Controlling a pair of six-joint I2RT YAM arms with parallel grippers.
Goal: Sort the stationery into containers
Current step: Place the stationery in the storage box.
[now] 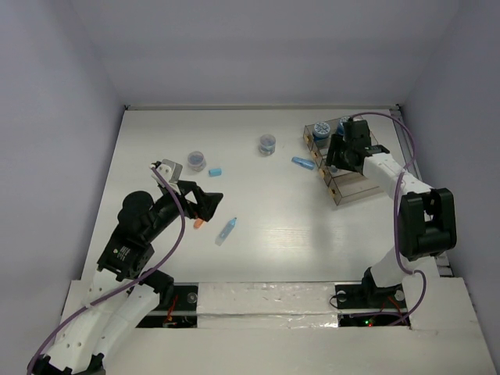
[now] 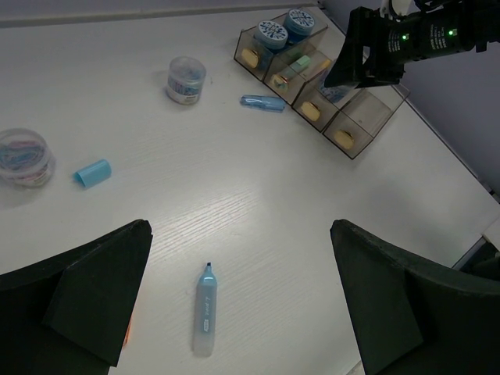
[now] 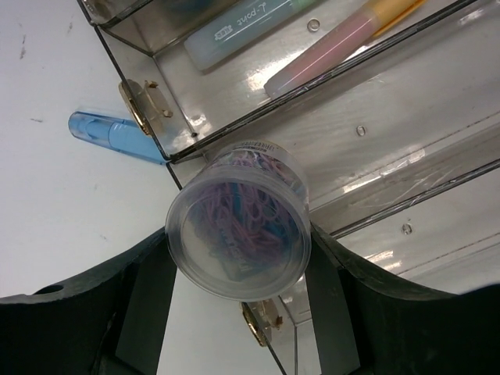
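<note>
Left jaws gape wide, empty, well short of the rack point(image 1: 351, 191). Loose below them: a light-blue highlighter point(image 2: 205, 308) and an orange stick point(image 1: 200, 223). Nearer the rack, a blue cap point(image 2: 92, 173) and 2 paper-clip jars point(image 2: 186, 78) point(image 2: 23, 156) sit on the worktop point(image 2: 258, 203). 1 blue stick point(image 2: 263, 102) lies just beside the rack. Above the rack, the right jaws clamp a 3rd clip jar point(image 3: 238, 242). Already in: 2 blue rolls point(image 2: 272, 33) point(image 2: 299, 21) and 2 sticks point(image 3: 234, 31) point(image 3: 344, 35). Roughly half done, I'd say.
</note>
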